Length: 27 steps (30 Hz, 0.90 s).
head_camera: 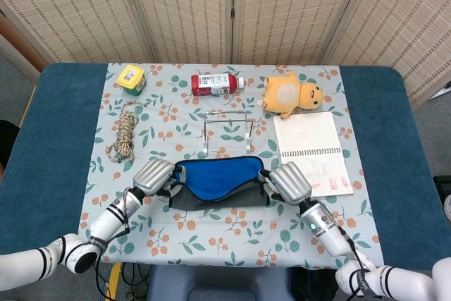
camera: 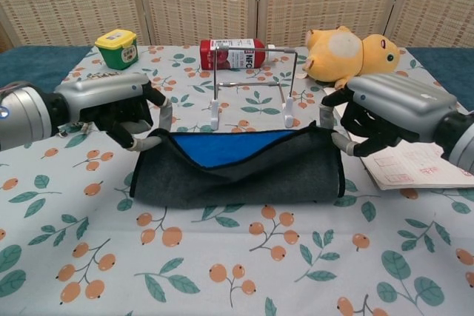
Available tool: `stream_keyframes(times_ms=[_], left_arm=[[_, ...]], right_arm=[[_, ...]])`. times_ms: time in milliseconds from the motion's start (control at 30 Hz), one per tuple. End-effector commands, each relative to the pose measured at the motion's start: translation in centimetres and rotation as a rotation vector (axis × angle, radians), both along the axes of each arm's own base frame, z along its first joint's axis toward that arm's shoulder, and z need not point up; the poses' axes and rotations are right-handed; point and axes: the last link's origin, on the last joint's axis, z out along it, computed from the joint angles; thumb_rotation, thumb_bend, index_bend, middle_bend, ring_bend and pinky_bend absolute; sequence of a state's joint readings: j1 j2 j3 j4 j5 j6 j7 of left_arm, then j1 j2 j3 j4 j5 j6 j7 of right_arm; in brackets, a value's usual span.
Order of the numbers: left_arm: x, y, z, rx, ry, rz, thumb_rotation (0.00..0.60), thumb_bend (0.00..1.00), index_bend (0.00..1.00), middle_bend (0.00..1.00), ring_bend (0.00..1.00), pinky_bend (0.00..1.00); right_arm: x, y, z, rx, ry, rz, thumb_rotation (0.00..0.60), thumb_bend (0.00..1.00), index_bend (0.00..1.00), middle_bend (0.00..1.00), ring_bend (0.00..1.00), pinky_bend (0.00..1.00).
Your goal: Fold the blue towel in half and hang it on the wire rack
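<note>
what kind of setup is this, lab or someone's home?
Probably a staged lab tabletop, not a lived-in home: a woven folding screen closes off the back, a floral cloth covers a blue table, and unrelated props sit around it, like a rope coil and plush toy.

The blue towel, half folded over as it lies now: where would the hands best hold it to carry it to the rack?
At the two ends of the raised edge, where the left hand and right hand already pinch the blue towel, coming from either side. Probably best: the fold stays stretched between them, facing the wire rack.
</note>
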State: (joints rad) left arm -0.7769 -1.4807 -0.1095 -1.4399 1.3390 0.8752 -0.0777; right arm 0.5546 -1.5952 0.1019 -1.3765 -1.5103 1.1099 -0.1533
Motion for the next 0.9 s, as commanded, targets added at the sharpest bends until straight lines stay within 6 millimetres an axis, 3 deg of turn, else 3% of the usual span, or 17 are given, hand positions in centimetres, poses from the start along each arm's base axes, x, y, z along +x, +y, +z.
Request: stream_keyframes(times_ms=[33,900], left_arm=[[0.1,0.6,-0.2,0.005,0.004,0.026,0.6,0.45,0.58,0.93,0.88,0.95],[-0.2,4.9,-1.6,0.02,0.047,0.186,0.6,0.45,0.58,0.93,0.88,0.95]], right_arm=[[0.1,-0.4,-0.3,-0.006,0.012,-0.003,0.6,0.48,0.67,0.91,0.83,0.92],[0.5,-3.7,-2.4,-0.046,0.099,-0.073,0.6,0.48,0.67,0.91,0.83,0.92]])
